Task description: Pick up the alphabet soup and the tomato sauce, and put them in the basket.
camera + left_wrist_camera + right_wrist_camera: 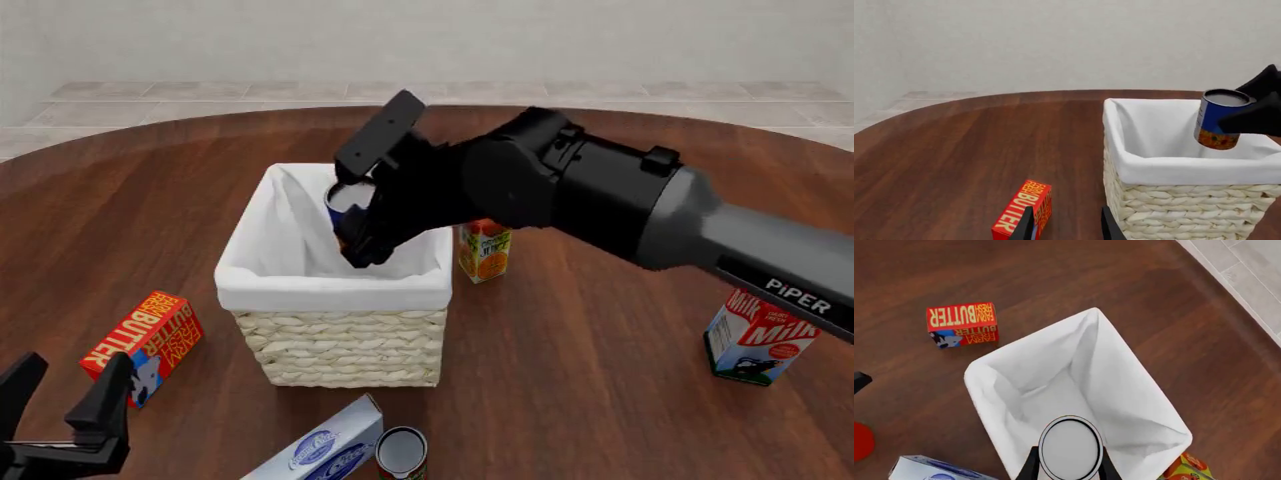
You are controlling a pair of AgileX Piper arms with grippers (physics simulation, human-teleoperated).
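My right gripper (363, 232) is shut on the alphabet soup (350, 200), a blue can with an orange band. It hangs slightly tilted over the open basket (334, 286), about level with the rim on the far right side. From the left wrist view the alphabet soup (1217, 120) shows against the white liner of the basket (1187, 172). The right wrist view looks down on its pale top (1069, 447). The tomato sauce (400, 453) stands on the table in front of the basket. My left gripper (60, 395) is open and empty at the near left.
A red butter box (144, 345) lies left of the basket, close ahead of my left gripper (1067, 227). A blue-and-white box (320, 450) lies beside the tomato sauce. An orange juice carton (485, 250) stands right of the basket, a milk carton (758, 340) far right.
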